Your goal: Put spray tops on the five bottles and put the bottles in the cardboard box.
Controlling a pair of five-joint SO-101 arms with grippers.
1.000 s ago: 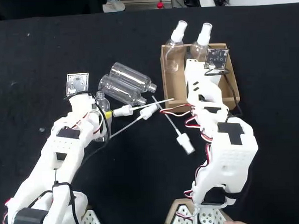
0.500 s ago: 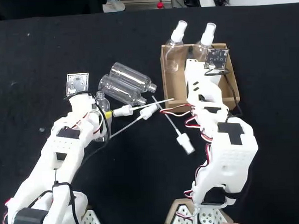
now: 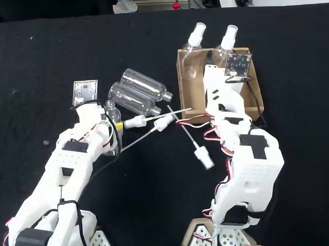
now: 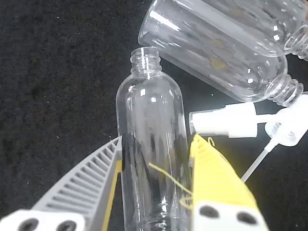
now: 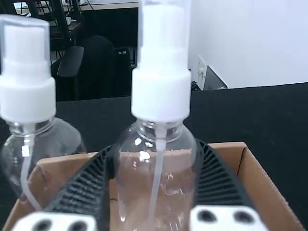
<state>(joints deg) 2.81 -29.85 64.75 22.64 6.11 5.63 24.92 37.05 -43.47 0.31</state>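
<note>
My left gripper is shut on a clear capless bottle, its neck pointing away from the wrist; in the high view this gripper sits left of centre. Two more capless bottles lie side by side just beyond it. Three loose spray tops with long tubes lie mid-table. My right gripper hugs a capped bottle standing in the cardboard box. A second capped bottle stands beside it. From above, both capped bottles stand at the far end of the box.
The black table has free room to the right of the box and at the far left. The two lying bottles and a spray top crowd the space just ahead of my left gripper.
The capped bottle in my right gripper shifted slightly to the right a second ago and has stayed still since. The left arm has not moved.
</note>
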